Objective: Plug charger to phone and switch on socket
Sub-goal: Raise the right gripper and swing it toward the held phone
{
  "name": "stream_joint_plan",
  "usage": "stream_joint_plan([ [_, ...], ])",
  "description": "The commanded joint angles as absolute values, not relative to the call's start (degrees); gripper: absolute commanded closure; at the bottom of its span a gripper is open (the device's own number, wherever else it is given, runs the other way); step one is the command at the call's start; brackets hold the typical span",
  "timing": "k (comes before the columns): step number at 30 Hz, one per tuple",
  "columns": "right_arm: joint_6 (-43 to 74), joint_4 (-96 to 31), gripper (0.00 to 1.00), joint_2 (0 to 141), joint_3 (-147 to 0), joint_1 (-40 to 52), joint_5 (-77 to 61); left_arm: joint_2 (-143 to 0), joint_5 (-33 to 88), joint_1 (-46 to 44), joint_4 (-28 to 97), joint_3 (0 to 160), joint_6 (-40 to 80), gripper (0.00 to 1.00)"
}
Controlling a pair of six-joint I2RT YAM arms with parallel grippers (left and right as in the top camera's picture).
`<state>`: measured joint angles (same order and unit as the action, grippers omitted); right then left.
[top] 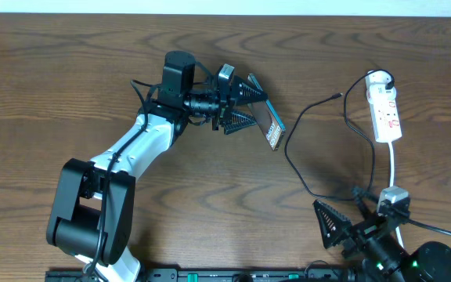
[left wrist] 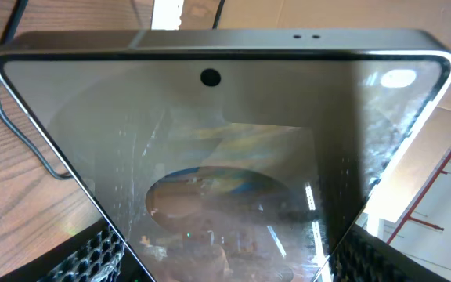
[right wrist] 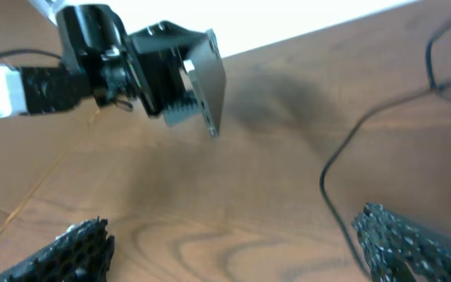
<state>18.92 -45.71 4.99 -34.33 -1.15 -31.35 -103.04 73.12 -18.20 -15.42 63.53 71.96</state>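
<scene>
The phone [top: 272, 126] is lifted off the table, tilted on edge, with my left gripper [top: 245, 106] shut on it. In the left wrist view its glossy face [left wrist: 225, 157] fills the frame between the two black fingers [left wrist: 92, 254]. The charger is a thin black cable [top: 292, 139] looping across the table, its small tip [top: 340, 95] lying free to the left of the socket [top: 386, 106]. The cable's other end runs up to the white socket's top. My right gripper [top: 351, 227] moves along open near the front edge, nothing between its fingers [right wrist: 61, 251]; the cable [right wrist: 343, 157] passes close to its right finger.
A white cord [top: 394, 166] runs from the socket down beneath my right gripper. The left arm [top: 131, 153] stretches diagonally over the table's left half. From the right wrist, the left gripper and phone [right wrist: 206, 74] appear at upper left.
</scene>
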Motion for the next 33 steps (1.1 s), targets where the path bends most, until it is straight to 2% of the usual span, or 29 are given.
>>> stream_joint_plan([
  [1, 18.83, -42.92, 0.01, 5.52, -34.81, -1.06, -33.36, -101.06, 74.59, -17.91, -15.94, 64.1, 71.2, 0.34],
  [13, 20.78, -32.49, 0.01, 18.76, -36.07, -1.06, -39.18, -101.06, 74.74, -17.91, -15.97, 64.1, 71.18, 0.35],
  [28, 20.53, -32.62, 0.01, 33.58, -52.12, -0.99, -38.63, -101.06, 77.36, -17.91, -15.94, 64.1, 71.53, 0.34],
  [33, 19.35, -36.82, 0.01, 35.7, -57.52, 1.21, -30.55, -101.06, 77.65, -17.91, -15.94, 64.1, 72.1, 0.34],
])
